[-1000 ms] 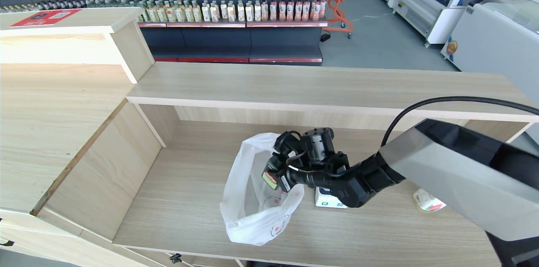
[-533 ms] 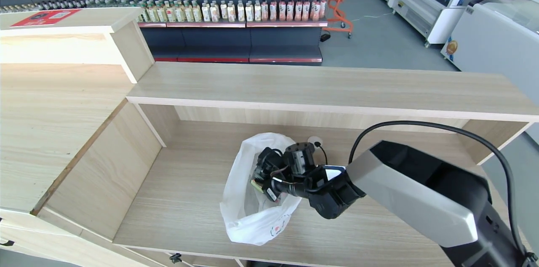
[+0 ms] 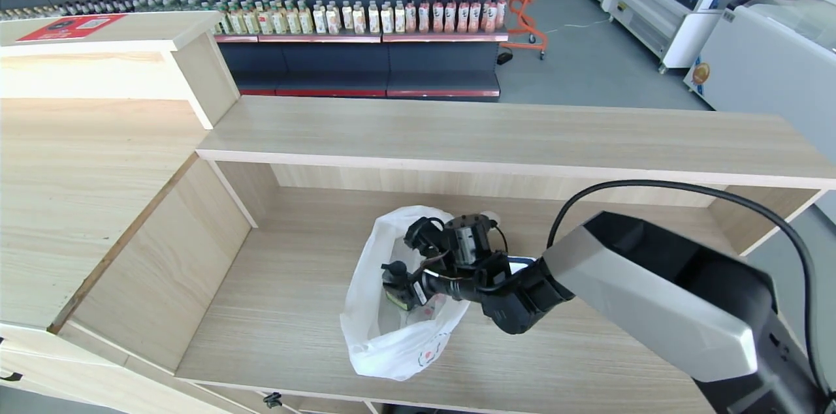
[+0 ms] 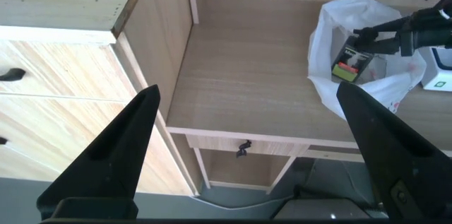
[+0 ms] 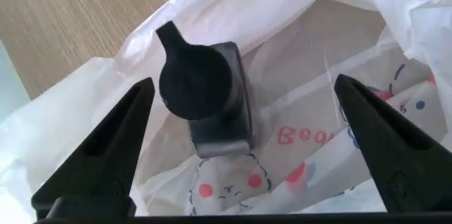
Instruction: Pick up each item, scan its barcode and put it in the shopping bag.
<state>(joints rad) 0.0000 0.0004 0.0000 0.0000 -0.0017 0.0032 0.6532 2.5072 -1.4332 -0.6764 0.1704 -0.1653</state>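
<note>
Between R gripper [image 5: 241, 86] jaws, spread wide & gripping nothing, black-capped item [image 5: 201, 86] sits in shopping bag [image 5: 395, 5], cap end toward jaws. L gripper [image 4: 247, 90] also spread, well off.

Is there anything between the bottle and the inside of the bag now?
Nothing visible. The bottle lies in the open mouth of the bag, directly below the open right gripper.
</note>
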